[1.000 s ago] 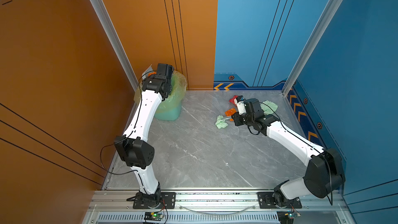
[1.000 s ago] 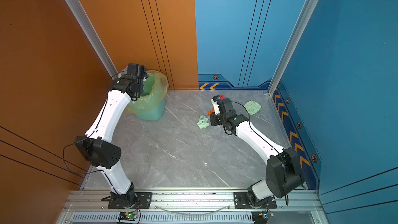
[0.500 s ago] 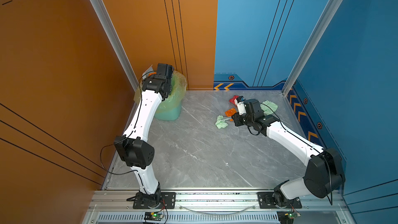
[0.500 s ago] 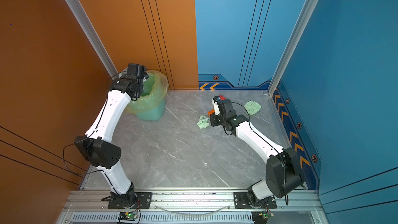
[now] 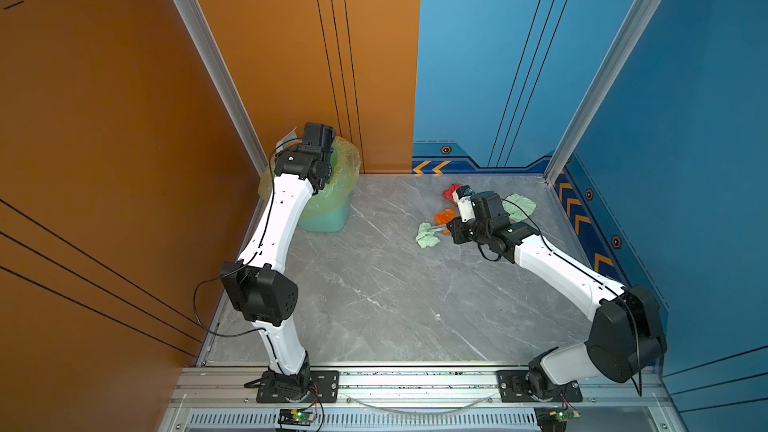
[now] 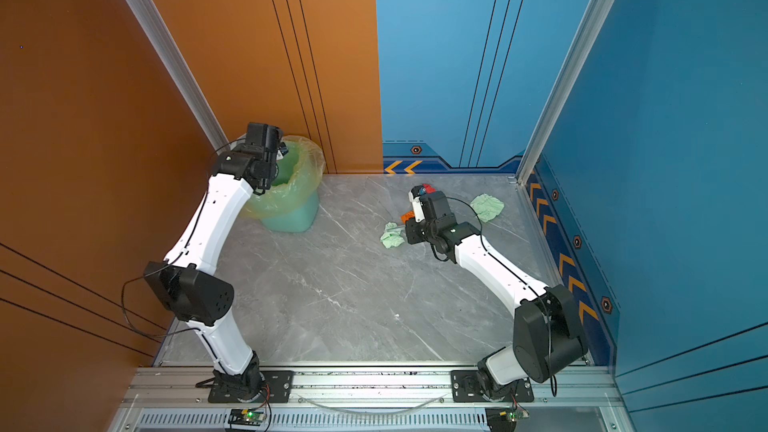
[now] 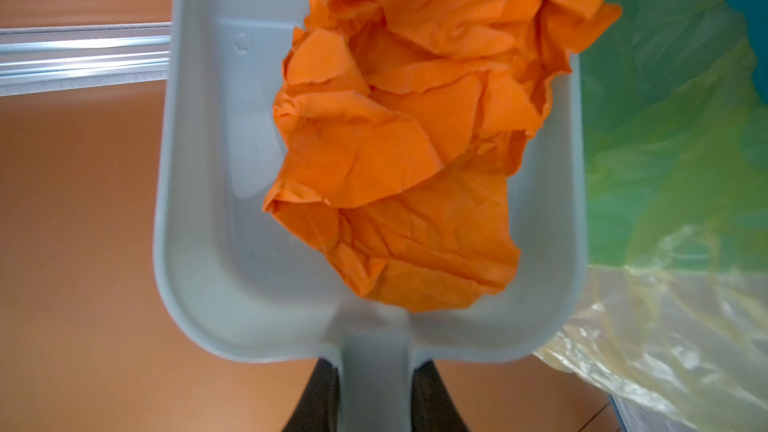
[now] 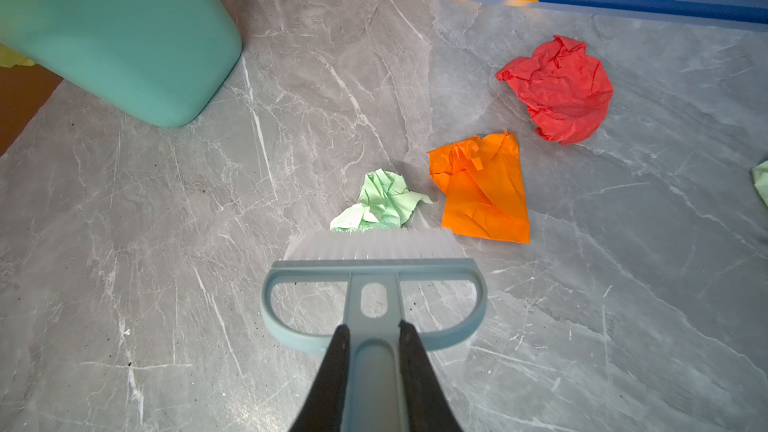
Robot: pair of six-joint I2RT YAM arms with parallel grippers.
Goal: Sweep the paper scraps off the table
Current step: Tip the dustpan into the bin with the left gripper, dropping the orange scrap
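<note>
Left wrist view: left gripper [image 7: 376, 396] clamped on dustpan [image 7: 199, 209] handle, orange scrap [image 7: 415, 151] inside, bin liner [image 7: 665, 151] alongside; I'd tip steeply, mouth over liner; right gripper [image 8: 372, 351] clamped on brush [image 8: 374, 274], bristles at green scrap [image 8: 384, 201] on table [image 8: 166, 284].

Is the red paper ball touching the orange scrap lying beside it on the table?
Apart. The right wrist view shows bare table between the red paper ball and the orange scrap.

Two near-identical top views steeply down over the whole table [image 5: 374, 305]; wrist views close
</note>
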